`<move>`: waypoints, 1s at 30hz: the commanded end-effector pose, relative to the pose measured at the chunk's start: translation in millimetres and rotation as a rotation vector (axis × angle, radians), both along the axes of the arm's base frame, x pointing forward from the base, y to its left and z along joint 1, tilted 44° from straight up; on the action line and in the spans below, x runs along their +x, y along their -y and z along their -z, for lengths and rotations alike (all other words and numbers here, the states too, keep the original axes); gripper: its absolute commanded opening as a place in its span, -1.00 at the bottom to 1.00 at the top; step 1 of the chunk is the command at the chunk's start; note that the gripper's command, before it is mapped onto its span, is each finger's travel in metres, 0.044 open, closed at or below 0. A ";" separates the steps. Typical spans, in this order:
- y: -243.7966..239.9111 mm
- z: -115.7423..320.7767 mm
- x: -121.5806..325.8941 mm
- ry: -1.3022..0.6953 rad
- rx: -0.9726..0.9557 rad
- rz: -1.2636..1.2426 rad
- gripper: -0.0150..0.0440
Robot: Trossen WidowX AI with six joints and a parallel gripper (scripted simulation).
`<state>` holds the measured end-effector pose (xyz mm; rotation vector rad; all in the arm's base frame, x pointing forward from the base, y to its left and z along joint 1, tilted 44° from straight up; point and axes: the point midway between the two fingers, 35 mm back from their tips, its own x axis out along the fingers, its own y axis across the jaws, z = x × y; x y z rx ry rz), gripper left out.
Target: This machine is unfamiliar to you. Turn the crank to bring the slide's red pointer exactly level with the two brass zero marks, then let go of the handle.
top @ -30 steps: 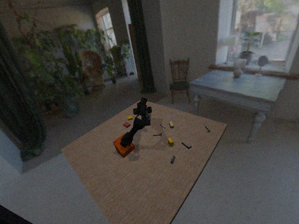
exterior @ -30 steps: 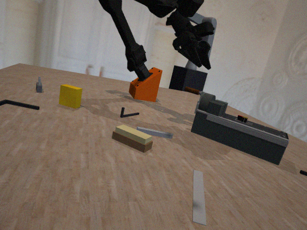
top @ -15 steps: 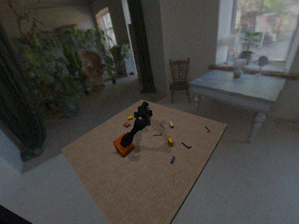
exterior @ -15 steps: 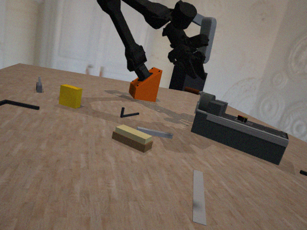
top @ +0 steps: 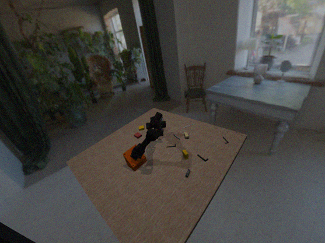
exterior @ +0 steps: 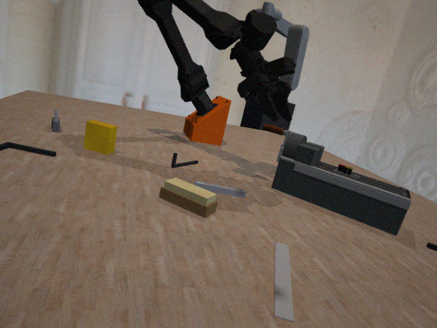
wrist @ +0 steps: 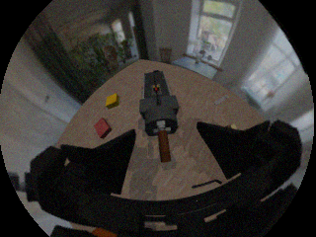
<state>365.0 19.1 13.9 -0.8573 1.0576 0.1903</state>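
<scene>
- The tool [top: 156, 124] [exterior: 280, 118] [wrist: 166, 128] is spread wide with nothing between its fingers, probably to leave room for the handle [exterior: 273, 129] [wrist: 164, 146].
- The machine [exterior: 339, 197] [wrist: 164, 89] sits on the table [top: 154, 211] [exterior: 141, 247] [wrist: 84, 133], mostly hidden by the arm from the top.
- In the wrist view, the handle shows between the fingers and beyond them, suggesting an approach to its free end.
- That handle juts from the crank end, pointing toward the tool's side; its long axis roughly follows the machine's.
- The machine's long axis runs away from the tool in the wrist view, and down rightward in the exterior one.
- The red pointer [exterior: 340, 167] [wrist: 156, 89] is too small to judge against the marks.
</scene>
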 end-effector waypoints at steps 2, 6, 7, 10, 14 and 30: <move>6.1 12.1 -5.6 -0.021 -0.002 -0.004 1.00; 10.4 16.8 -6.4 -0.021 -0.002 -0.004 1.00; 11.5 18.0 -6.6 -0.021 -0.002 -0.004 1.00; 14.8 21.4 -7.4 -0.021 -0.002 -0.004 1.00; 19.1 25.9 -8.5 -0.021 -0.002 -0.004 1.00; 31.3 38.3 -12.6 -0.020 -0.004 -0.004 1.00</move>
